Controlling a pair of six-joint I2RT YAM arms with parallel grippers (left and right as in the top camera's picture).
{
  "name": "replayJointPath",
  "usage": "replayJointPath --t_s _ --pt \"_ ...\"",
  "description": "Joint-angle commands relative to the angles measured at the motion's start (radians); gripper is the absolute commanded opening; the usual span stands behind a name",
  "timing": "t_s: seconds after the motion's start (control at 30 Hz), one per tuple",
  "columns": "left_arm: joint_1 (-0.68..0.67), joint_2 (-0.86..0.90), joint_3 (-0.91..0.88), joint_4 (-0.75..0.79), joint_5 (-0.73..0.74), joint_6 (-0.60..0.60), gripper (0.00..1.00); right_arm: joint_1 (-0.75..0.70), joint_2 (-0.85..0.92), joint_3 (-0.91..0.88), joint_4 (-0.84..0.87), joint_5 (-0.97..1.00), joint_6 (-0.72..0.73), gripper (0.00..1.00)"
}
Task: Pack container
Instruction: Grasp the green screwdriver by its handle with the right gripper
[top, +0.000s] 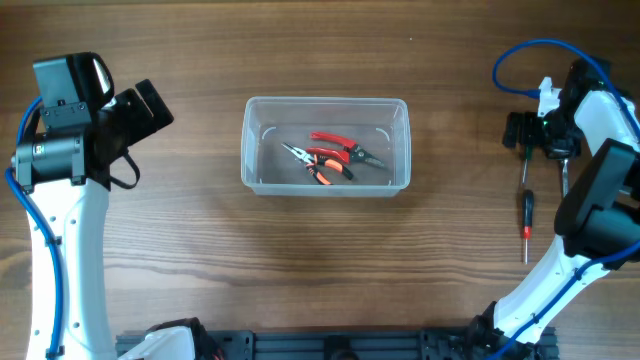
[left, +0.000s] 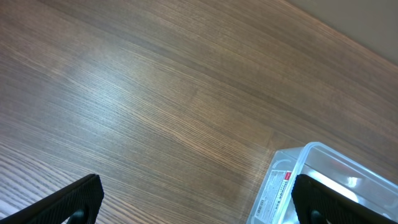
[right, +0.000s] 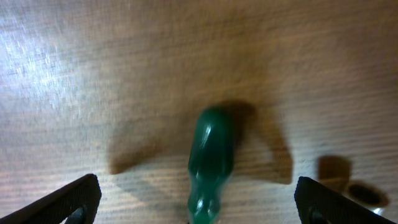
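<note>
- Container (top: 326, 103): clear, see-through plastic tub, rectangular with rounded corners and a raised rim all round. It is much larger than the hand tools.
- Position: about midway between the left and right edges of the desk (top: 320, 260), somewhat toward the far edge. Long sides run parallel to the far edge. It sits upright with the mouth open to the overhead camera.
- Walls are thin and glossy, and the wood grain shows through the bottom. The left wrist view shows one rounded corner and a white label (left: 277, 190) with a red mark on the outer wall.
- Contents: red-handled pliers (top: 338, 142) and orange-and-black pliers (top: 322, 166), lying flat on the bottom and overlapping near the middle, noses pointing opposite ways.
- Left pincer (left: 196, 186): released, fingers spread wide with only bare desk between them. It sits near the left edge, well apart from the container, with the tub's corner showing beside its right finger.
- Right pincer (right: 197, 182): released, fingers spread wide. It is near the right edge, toward the far corner, well apart from the container.
- Green screwdriver handle (right: 211, 152): lies on the desk between the right fingers, touching neither. The picture is blurred, so the shaft cannot be made out.
- Black-handled screwdriver (top: 527, 212) with a red band: lies on the desk near the right edge, on the near-edge side of the right pincer, shaft pointing toward the near edge.
</note>
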Motion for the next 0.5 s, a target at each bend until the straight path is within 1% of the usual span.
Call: replayJointPath --t_s 0.0,0.17,0.27,0.3,0.33,0.4,0.47 --pt "0.007 -0.007 0.008 -0.004 -0.002 -0.009 1.0 0.005 0.022 -0.001 0.024 0.009 0.002 1.0" --pt "0.007 -0.007 0.008 -0.004 -0.002 -0.009 1.0 0.008 0.07 -0.006 0.012 0.009 0.008 0.97" --pt "0.007 -0.007 0.008 -0.004 -0.002 -0.009 1.0 0.009 0.091 -0.016 0.008 0.01 0.019 0.89" --pt "0.007 -0.007 0.008 -0.004 -0.002 -0.009 1.0 0.009 0.093 -0.016 0.008 0.009 0.029 0.84" --pt "0.007 -0.007 0.008 -0.004 -0.003 -0.009 1.0 0.009 0.095 -0.016 0.008 0.009 0.035 0.75" --pt "0.007 -0.007 0.008 -0.004 -0.002 -0.009 1.0 0.009 0.095 -0.016 0.008 0.009 0.049 0.68" --pt "0.007 -0.007 0.008 -0.004 -0.002 -0.009 1.0 0.009 0.095 -0.016 0.008 0.009 0.051 0.55"
